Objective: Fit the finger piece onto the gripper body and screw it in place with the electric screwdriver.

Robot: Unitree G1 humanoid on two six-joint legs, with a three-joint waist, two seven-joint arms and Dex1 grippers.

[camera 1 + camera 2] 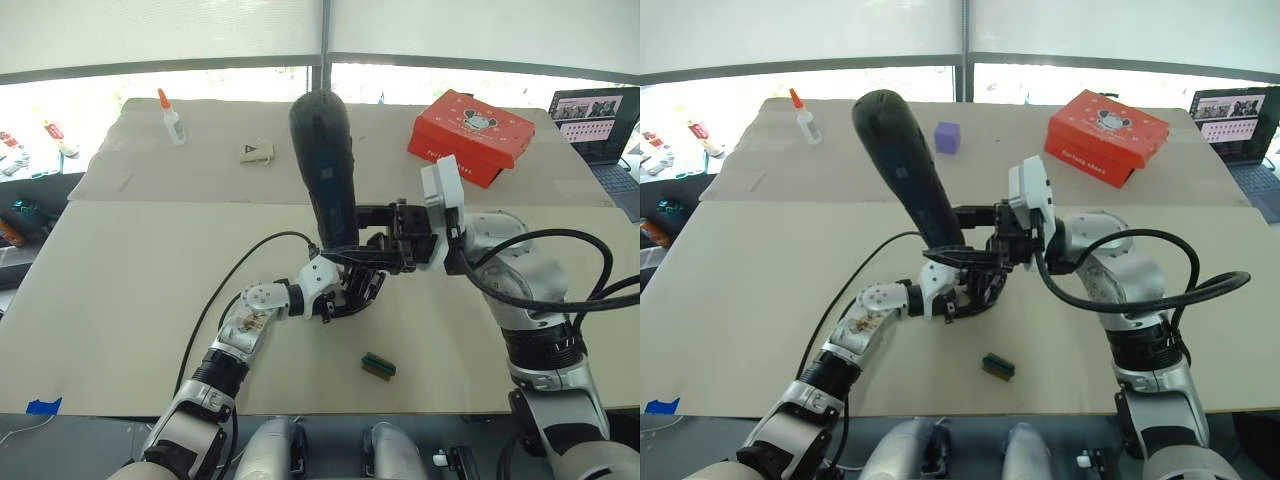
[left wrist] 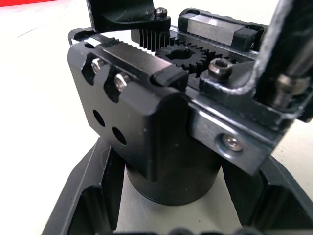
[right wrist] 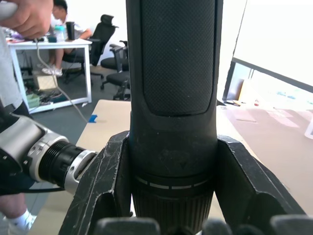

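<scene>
cardboard sheets are covering the bench (image 1: 120, 300), with a bright window strip running behind it. at the middle, the left hand (image 1: 350, 290) is clamping the gripper body (image 2: 161, 147) by its round base, its two fingers (image 2: 83, 196) pressing against either side, just above the bench surface. the right hand (image 3: 171, 215) is holding the electric screwdriver (image 1: 322, 165) tight near its lower end, the thick black handle leaning up and away from the robot, its tip coming down onto the top of the gripper body. the finger piece is too hard to pick out among the black parts there. a small green-and-dark block (image 1: 378, 366) is lying on the bench nearer the robot, apart from both hands. a red box (image 1: 470, 135), a glue bottle (image 1: 172, 118) and a purple cube (image 1: 947, 137) are sitting at the far side, and a laptop (image 1: 598, 120) is standing at the far right.
</scene>
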